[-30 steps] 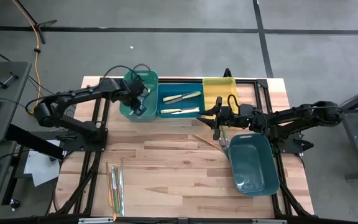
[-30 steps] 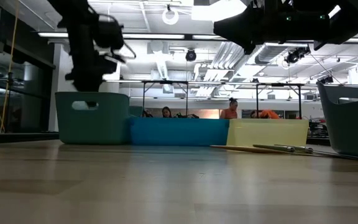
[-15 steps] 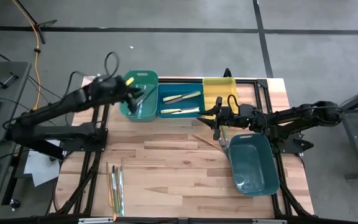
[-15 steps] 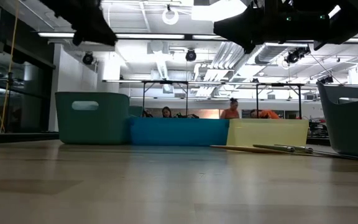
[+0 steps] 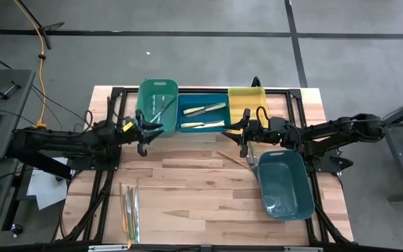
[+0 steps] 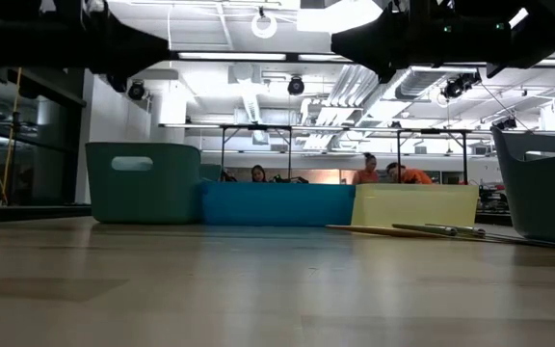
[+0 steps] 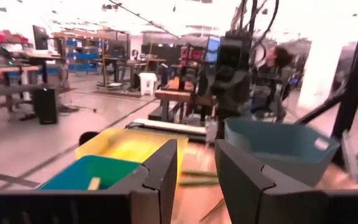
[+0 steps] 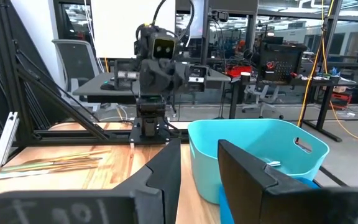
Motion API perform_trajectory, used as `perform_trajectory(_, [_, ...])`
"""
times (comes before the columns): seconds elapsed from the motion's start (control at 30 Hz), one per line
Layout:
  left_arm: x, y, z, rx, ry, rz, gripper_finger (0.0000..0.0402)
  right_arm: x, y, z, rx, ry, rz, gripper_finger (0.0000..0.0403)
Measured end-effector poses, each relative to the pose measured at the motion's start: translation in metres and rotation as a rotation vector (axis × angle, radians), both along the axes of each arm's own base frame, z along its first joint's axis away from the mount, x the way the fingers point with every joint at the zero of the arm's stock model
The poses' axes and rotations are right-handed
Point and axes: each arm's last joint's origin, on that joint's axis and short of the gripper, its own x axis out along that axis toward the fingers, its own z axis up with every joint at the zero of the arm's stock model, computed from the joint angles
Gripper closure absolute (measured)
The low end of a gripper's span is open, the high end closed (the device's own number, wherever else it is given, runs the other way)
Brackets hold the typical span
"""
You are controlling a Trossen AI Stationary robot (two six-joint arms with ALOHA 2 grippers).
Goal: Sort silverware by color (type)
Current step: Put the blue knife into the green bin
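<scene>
Wood table (image 5: 187, 182) carries everything, crossed by two dark arms coming in from opposite edges. Next in bulk is the loose teal bin (image 5: 285, 183), lying at an angle near the right arm, apart from the others. Along the far edge three more bins sit side by side and touching: a green bin (image 5: 157, 105), a blue bin (image 5: 201, 114) and a yellow bin (image 5: 247, 103).

Left gripper (image 5: 143, 133) hangs over the table just in front of the green bin; its fingers (image 7: 166, 171) stand a narrow gap apart with nothing between them. Right gripper (image 5: 243, 134) hovers between the yellow bin and the loose teal bin, its fingers (image 8: 166, 168) likewise a narrow gap apart and empty.

Silverware is spread over several spots. Four pale-handled pieces (image 5: 205, 117) lie in the blue bin, and a thin piece (image 5: 161, 108) leans inside the green bin. A few utensils (image 5: 238, 158) rest on the table beside the loose teal bin, under the right arm. Another small bundle (image 5: 129, 206) lies near the table's front left edge, well apart from both grippers.
</scene>
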Motion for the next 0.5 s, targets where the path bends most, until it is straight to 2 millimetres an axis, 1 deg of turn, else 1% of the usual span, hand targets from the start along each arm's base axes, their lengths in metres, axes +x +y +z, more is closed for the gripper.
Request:
perform_trajectory(0.07, [-0.0003, -0.0001, -0.0035, 0.040, 0.021, 0.028, 0.0300, 0.0000, 0.0000, -0.0001, -0.001, 0.000, 0.000, 0.0300])
perform_trajectory(0.27, [-0.0004, -0.0007, -0.0027, 0.127, 0.033, 0.032, 0.0300, 0.0000, 0.0000, 0.0000, -0.002, 0.001, 0.001, 0.0300])
perform_trajectory(0.5, [-0.0003, -0.0008, -0.0031, 0.143, 0.040, 0.032, 0.0300, 0.0000, 0.0002, -0.0001, -0.001, 0.001, 0.002, 0.0300])
